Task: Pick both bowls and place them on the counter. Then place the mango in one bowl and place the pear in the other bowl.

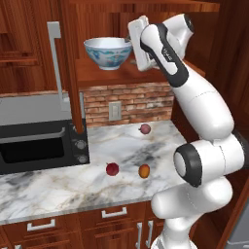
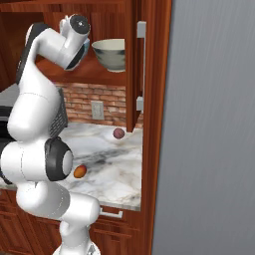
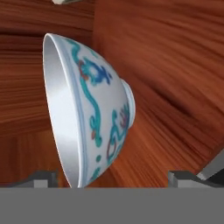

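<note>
Gripper [image 3: 113, 177]: the jaws stand wide apart and hold nothing. In the hand view one fingertip [image 3: 41, 178] sits on each side of the patterned bowl [image 3: 87, 109], whose rim reaches down between them; contact with the bowl cannot be told. In the left base view the hand is level with this bowl and just beside its right side.

Patterned bowl: white with blue and pink flowers, upright on the wooden cabinet shelf [image 1: 97, 75], close to the shelf's front edge. The open cabinet door [image 1: 56, 73] hangs to its left.

Second bowl [image 2: 110, 54]: grey-green with a cream inside, upright on the same shelf as seen from the right base view, near the cabinet's right wall. The arm's wrist hides the space to its left.

Worktop [image 1: 48, 187]: white marble under the shelf, brick wall behind it.
- Mango [image 1: 144, 170]: orange-yellow, near the front edge, towards the right end.
- Pear [image 1: 112, 168]: dark red, just left of the mango, apart from it.
- Paler pinkish fruit [image 1: 145, 129]: back by the brick wall, well apart from the other two.
- Microwave [image 1: 39, 146]: takes up the left end.

Open marble lies between the microwave and the fruits, and between the front pair and the rear fruit. A wooden panel [image 2: 214, 124] closes off the right end.
</note>
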